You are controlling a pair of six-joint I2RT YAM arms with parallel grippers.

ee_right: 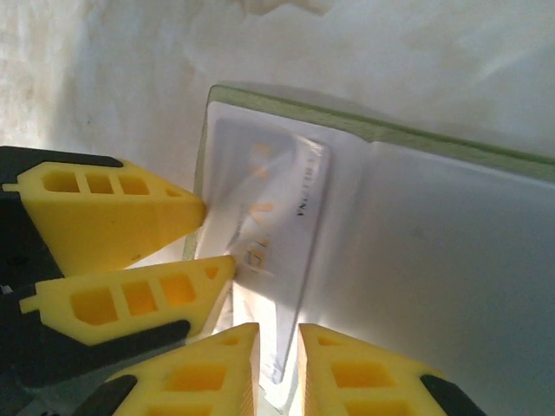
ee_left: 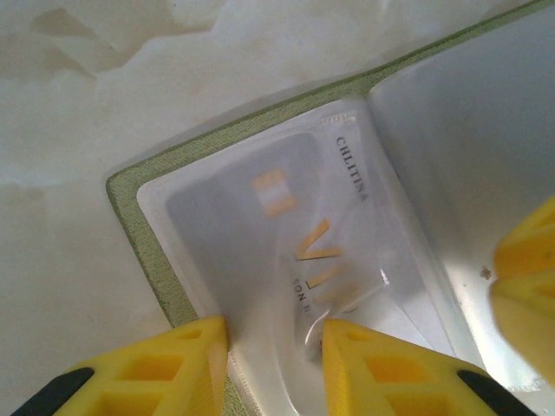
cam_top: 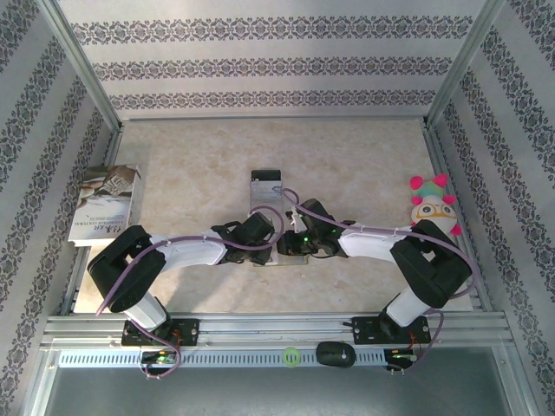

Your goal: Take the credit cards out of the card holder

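Top view: the two arms meet at the table's [cam_top: 373,156] middle. left gripper [cam_top: 270,241] and right gripper [cam_top: 288,244] are tip to tip over the card holder [cam_top: 267,258], which is mostly hidden under them; just a pale sliver shows at their near side. One long clear case [cam_top: 266,185] lies flat on the table just far of the grippers, black band at its far end, apart from both. A printed booklet [cam_top: 106,204] lies far left by the wall and a plush toy [cam_top: 433,211] far right, both well apart from the work.

Left wrist view: the card holder [ee_left: 434,165] lies open, olive rim around pale glossy inner faces. A pocketed credit card [ee_left: 260,217] sits inside the left clear pocket, gold chip and gold letters showing through. The left gripper [ee_left: 273,347] is narrow. Its yellow fingers [ee_left: 173,368] stand on either side of the holder's left edge, and pocket material fills the gap and touches both, so it is pinching the holder. A yellow finger of the right gripper [ee_left: 525,277] is over the other face, at the right edge.

Right wrist view: the right gripper [ee_right: 279,360] is narrow, with a thin clear edge of the holder [ee_right: 451,260] running down into the slit between its fingers. Cannot tell if it is clamped. The left gripper [ee_right: 217,238] is at the left, its tips touching the holder's left rim. The pocketed credit card [ee_right: 251,199] is inside its pocket.
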